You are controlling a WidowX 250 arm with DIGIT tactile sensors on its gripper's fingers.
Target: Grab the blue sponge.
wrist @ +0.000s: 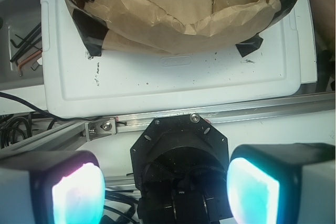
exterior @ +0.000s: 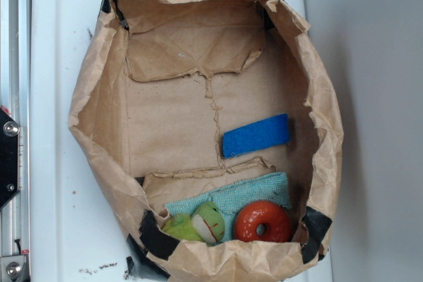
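Blue sponge (exterior: 256, 135) is untouched; the fingers (wrist: 79, 192) stand wide apart and empty, well back from the paper bag (wrist: 173, 17) on the white bench (wrist: 173, 77). It lies flat inside, right of centre, so descending fingers could snag the crumpled rim or pinch the teal cloth (exterior: 261, 193).

A white plastic tray (exterior: 53, 163) carries a crumpled brown paper bag (exterior: 99, 117), patched with black tape (exterior: 157, 234). Dark specks, possibly crumbs (exterior: 99, 269), lie near the tray's near left corner.
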